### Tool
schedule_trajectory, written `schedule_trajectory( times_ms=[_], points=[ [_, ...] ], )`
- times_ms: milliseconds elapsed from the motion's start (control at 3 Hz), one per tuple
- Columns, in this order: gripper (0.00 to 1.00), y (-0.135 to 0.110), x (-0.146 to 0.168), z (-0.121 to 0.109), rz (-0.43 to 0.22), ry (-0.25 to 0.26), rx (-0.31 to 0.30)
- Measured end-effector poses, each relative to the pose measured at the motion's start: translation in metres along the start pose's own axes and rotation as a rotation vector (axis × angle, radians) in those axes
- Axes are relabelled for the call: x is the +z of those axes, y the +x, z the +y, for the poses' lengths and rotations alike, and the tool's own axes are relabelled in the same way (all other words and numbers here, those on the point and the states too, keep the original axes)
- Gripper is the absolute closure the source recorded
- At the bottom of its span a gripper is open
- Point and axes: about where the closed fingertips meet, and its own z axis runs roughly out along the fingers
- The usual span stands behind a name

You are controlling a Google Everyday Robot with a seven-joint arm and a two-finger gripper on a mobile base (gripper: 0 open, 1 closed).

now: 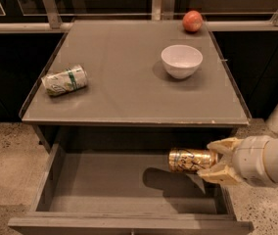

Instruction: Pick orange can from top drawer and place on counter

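The orange can [192,160] is shiny orange-gold with dark lettering and lies sideways in the air above the right side of the open top drawer [124,182]. It casts a shadow on the drawer's flat grey bottom. My gripper [216,161] comes in from the right on a white arm and is shut on the can's right end, with tan fingers [223,145] above and below it. The grey counter [129,82] lies just above and behind the can.
On the counter are a pale green-and-white can [64,80] lying at the left, a white bowl [181,60] at the right and a red apple [192,21] at the back right. A rail runs behind the counter. Speckled floor lies on both sides.
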Motion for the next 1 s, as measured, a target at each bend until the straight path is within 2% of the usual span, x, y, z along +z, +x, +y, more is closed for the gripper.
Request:
schedule_trajectory(
  times_ms=[333,667,1000],
  points=[
    [1.0,-0.038,-0.06,-0.003,-0.043,0.067,-0.084],
    [1.0,-0.07,-0.102,-0.007,-0.093,0.123,-0.153],
    [1.0,-0.074,-0.104,-0.007,-0.1,0.125,-0.162]
  ],
)
